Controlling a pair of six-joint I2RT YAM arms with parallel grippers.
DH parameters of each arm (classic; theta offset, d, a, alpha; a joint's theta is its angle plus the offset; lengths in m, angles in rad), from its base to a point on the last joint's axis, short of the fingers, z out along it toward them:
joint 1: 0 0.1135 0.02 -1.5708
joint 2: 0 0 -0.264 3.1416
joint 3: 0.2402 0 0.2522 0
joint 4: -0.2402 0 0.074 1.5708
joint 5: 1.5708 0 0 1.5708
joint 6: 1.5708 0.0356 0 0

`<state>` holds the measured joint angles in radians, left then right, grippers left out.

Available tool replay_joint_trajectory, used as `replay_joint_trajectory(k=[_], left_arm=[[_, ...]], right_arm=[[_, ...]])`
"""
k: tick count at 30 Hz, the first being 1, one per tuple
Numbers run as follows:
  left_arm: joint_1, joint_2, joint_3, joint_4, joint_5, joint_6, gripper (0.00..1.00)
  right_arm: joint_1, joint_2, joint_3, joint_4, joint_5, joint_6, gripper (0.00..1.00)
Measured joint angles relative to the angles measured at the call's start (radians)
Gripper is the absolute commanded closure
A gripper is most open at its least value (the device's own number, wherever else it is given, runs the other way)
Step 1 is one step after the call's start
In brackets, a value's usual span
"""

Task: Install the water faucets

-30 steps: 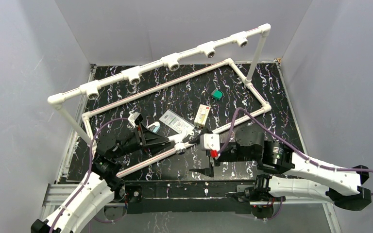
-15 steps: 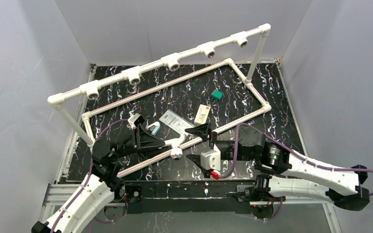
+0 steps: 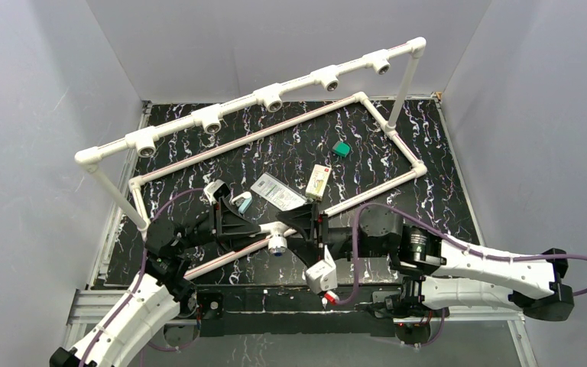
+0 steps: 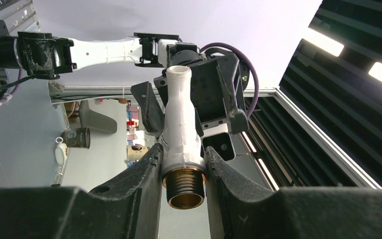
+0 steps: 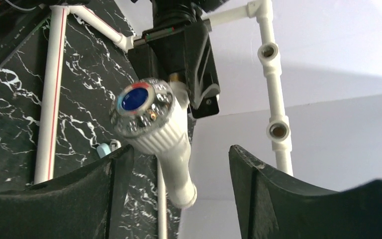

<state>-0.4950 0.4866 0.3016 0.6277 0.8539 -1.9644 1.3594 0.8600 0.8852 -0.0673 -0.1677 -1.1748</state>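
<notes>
My left gripper [image 3: 264, 228] is shut on a white water faucet [image 3: 277, 233] and holds it above the table's near middle. In the left wrist view the fingers [image 4: 144, 172] clamp the faucet's body [image 4: 181, 130] just above its brass threaded end. My right gripper [image 3: 299, 231] is open, its jaws on either side of the faucet without touching. In the right wrist view the faucet's knob with blue centre [image 5: 140, 105] and its spout lie between my open fingers [image 5: 258, 174]. The raised pipe rail [image 3: 267, 95] with several tee sockets stands at the back.
A white pipe frame [image 3: 351, 200] lies on the black marbled table. A green block [image 3: 342, 148], a small box [image 3: 318, 182], a plastic packet [image 3: 277, 191] and a light blue piece [image 3: 243, 202] lie inside the frame. Grey walls close three sides.
My right arm has swung left and turned its wrist, bringing its open jaws around the faucet. My left gripper has held the faucet nearly still.
</notes>
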Motion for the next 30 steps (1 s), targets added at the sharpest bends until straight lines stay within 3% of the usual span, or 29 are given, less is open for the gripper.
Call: replay_joint_trajectory(k=[6,10,14,23,27,30], left_arm=[[0.000,0.018,0.000,0.000,0.015,0.000,1.00],[0.000,0.025,0.000,0.000,0.026,0.001,1.00],[0.000,0.031,0.000,-0.003,0.034,0.005,1.00],[0.000,0.034,0.002,-0.007,0.056,0.017,1.00],[0.000,0.033,0.006,-0.008,0.060,0.020,1.00],[0.000,0.032,0.016,-0.017,0.061,0.028,1.00]], right_arm=[[0.063,0.035,-0.039,0.056,0.058,-0.170,0.38],[0.081,0.051,-0.079,0.087,0.095,-0.251,0.41],[0.082,0.056,-0.085,0.101,0.125,-0.295,0.43],[0.082,0.053,-0.097,0.118,0.158,-0.322,0.56],[0.082,0.041,-0.097,0.114,0.161,-0.319,0.73],[0.082,0.037,-0.097,0.116,0.161,-0.317,0.99]])
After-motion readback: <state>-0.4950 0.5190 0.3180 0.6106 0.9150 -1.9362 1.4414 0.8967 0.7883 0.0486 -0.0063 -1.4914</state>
